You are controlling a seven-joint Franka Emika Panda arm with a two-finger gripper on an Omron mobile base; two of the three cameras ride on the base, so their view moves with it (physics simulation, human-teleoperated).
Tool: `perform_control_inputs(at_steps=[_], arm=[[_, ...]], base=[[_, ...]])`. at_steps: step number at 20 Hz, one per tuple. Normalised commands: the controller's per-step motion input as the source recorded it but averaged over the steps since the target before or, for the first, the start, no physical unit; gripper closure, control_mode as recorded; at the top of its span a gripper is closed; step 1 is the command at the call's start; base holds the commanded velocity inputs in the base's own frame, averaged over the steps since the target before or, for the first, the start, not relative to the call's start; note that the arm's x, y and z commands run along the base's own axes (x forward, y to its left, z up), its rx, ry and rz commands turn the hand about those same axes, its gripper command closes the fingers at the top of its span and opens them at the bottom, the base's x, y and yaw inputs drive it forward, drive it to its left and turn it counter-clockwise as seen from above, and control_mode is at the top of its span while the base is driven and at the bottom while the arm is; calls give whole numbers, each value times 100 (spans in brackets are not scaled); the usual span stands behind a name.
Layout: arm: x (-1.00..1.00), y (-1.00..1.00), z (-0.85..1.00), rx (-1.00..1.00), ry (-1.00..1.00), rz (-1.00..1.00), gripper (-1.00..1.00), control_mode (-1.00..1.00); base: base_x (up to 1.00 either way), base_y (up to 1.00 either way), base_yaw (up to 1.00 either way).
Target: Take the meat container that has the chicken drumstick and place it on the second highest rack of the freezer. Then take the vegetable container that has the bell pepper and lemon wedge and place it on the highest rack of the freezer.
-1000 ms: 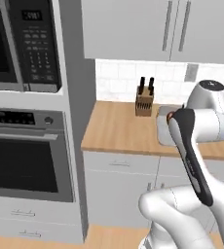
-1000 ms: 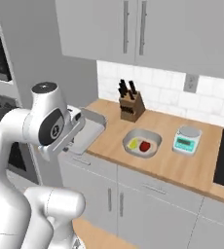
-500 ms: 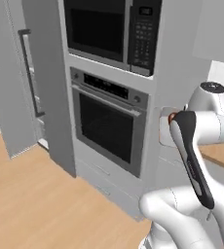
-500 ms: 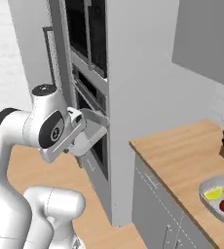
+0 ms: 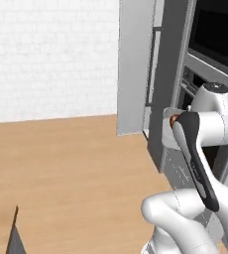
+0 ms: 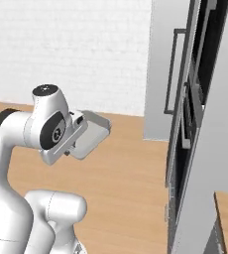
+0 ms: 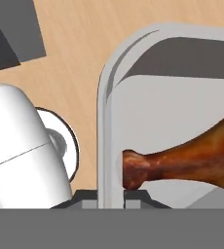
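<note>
No writing, brand or label can be read on anything around me. I count one meat container (image 7: 115, 121), one chicken drumstick (image 7: 192, 155) and one freezer (image 5: 136, 69). My gripper (image 7: 111, 194) pinches the container's rim: in the hand view that pale grey rim runs up from 6 o'clock between my two dark fingertips (image 7: 133, 194), which press against it from either side, nearly together. The container is light grey with rounded corners and a raised lip, and it fills the hand view from 12 to 5 o'clock. The drumstick lies inside it, glossy orange-brown, its knobbly narrow end close to my fingertips and the body widening toward 3 o'clock, where it is cut off by the edge. In the right base view the container (image 6: 92, 135) hangs in the air off my wrist, above the wooden floor (image 6: 121, 168). The freezer is a tall grey cabinet with a long bar handle (image 6: 169, 72), at 1 o'clock in that view.
</note>
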Motion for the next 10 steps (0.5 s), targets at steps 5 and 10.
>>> perform_control_inputs(at_steps=[5,10], arm=[[0,0,0,0,0,0,100,100],[0,0,0,0,0,0,100,100]], base=[[96,9,28],[100,0,4]])
